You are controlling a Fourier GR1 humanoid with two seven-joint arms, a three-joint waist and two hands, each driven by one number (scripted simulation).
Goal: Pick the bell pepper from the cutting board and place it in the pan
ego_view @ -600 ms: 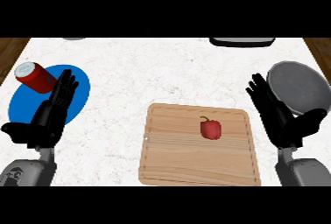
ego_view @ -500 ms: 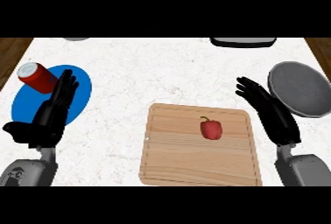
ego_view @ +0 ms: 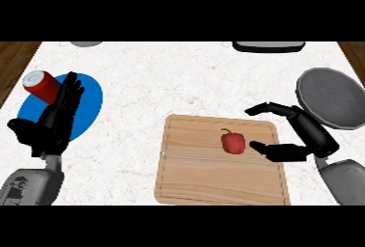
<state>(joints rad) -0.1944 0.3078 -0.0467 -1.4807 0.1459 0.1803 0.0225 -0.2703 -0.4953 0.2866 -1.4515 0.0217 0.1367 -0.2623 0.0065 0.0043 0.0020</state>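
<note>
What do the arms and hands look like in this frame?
The left forearm and right forearm are smooth, rounded grey shells. The left hand and right hand are black, with segmented fingers and a thumb. No cables or sleeves show.

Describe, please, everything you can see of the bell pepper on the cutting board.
The bell pepper is small and glossy red, with a short dark stem at its far end. It looks whole and lies on the wooden cutting board, in its far right part, clear of the edges. The right hand has its thumb tip just to the pepper's right; whether they touch cannot be told.
</note>
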